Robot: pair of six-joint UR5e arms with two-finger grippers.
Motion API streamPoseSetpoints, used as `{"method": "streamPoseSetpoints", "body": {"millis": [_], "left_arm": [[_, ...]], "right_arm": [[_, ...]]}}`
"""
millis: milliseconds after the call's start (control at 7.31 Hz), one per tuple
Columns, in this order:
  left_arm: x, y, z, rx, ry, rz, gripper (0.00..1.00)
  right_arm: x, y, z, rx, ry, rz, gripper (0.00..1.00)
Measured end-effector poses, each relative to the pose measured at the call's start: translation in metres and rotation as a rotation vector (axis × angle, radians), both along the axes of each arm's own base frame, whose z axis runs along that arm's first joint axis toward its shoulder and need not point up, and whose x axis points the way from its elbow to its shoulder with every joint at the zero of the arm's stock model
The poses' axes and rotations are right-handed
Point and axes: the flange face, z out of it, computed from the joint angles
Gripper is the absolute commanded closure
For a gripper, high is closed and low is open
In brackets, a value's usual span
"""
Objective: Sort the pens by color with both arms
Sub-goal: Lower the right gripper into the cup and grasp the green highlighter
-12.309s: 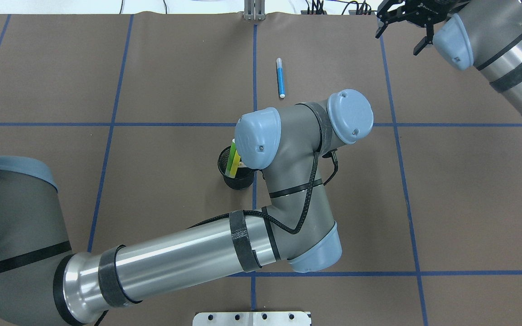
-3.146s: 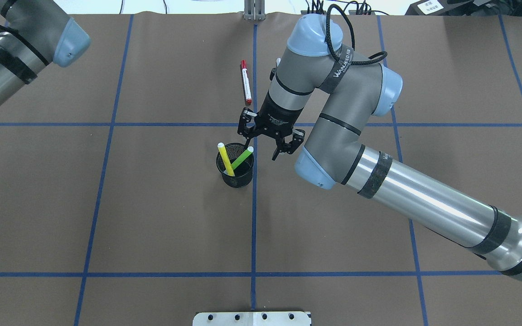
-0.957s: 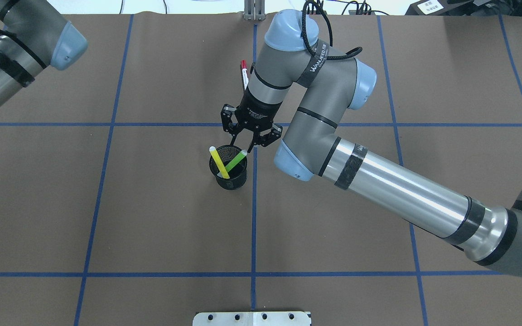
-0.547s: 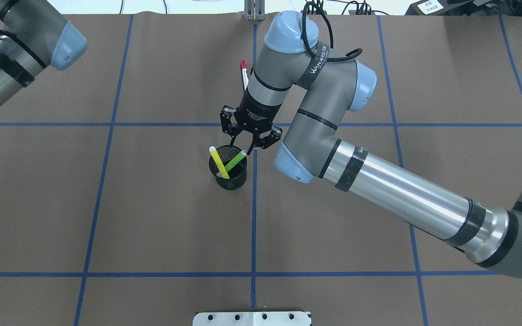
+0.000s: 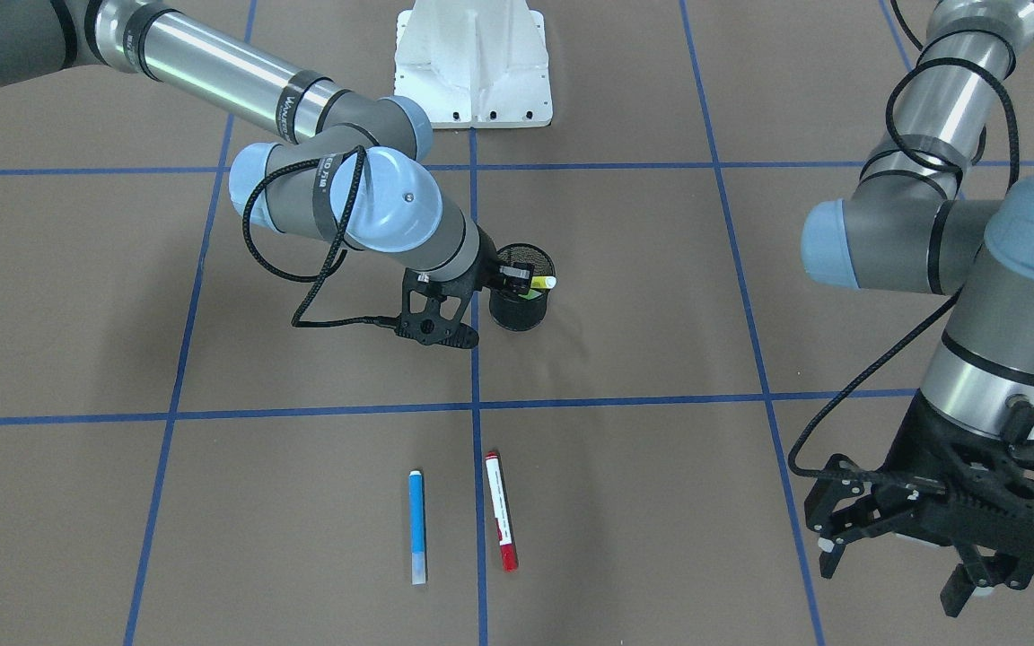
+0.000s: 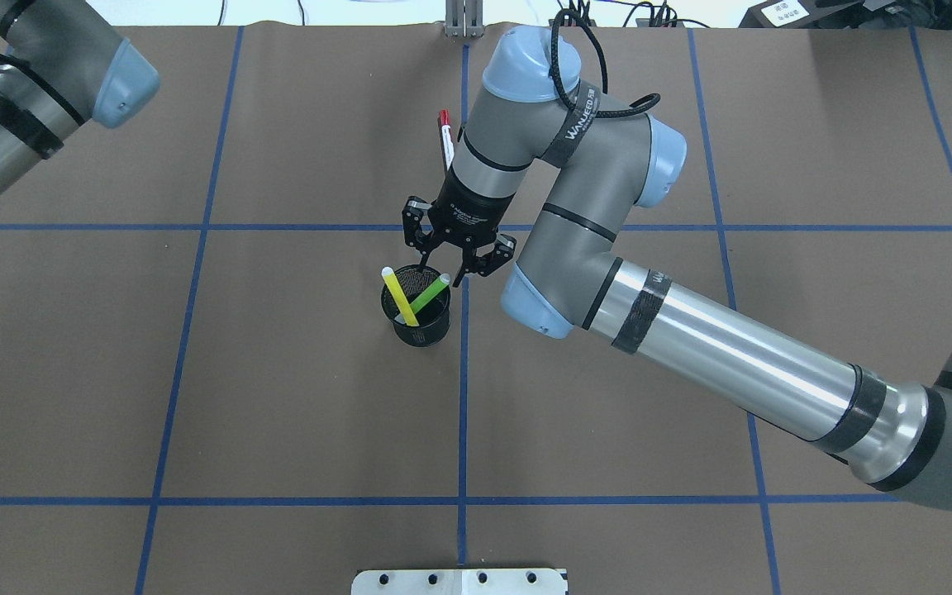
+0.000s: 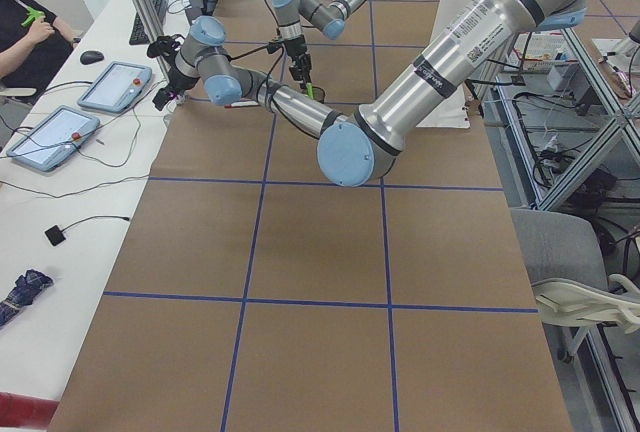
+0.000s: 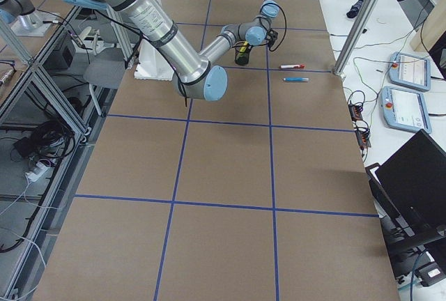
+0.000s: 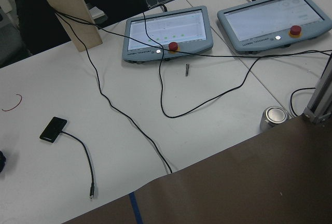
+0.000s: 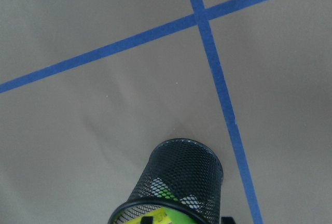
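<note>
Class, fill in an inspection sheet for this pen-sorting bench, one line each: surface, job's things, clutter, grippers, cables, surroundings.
Surface: brown table cover with a blue tape grid.
Job's things: yellow pen and green pen lean in the black mesh cup; blue pen and red-capped pen lie side by side on the cover, apart.
Clutter: a metal can on the white bench by the cover's edge.
Grippers: right gripper open at the green pen's tip; left gripper open, holding nothing.
Cables: black arm cable; loose bench cables.
Surroundings: control tablets, seated person, white pedestal.
</note>
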Motion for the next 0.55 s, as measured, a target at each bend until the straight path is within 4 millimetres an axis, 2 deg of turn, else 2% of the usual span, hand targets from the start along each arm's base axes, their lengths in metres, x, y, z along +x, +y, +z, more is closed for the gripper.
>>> {"method": "streamPoseSetpoints", "body": {"millis": [274, 547], "left_arm": [[0.0000, 0.0000, 0.0011, 0.000, -0.003, 0.001, 0.01], [0.0001, -0.0002, 0.0018, -0.001, -0.004, 0.002, 0.01]], "right_arm": [[-0.0028, 0.0036, 0.0005, 0.000, -0.001, -0.005, 0.56], [-0.0042, 0.0063, 0.0012, 0.001, -0.002, -0.009, 0.77]]}}
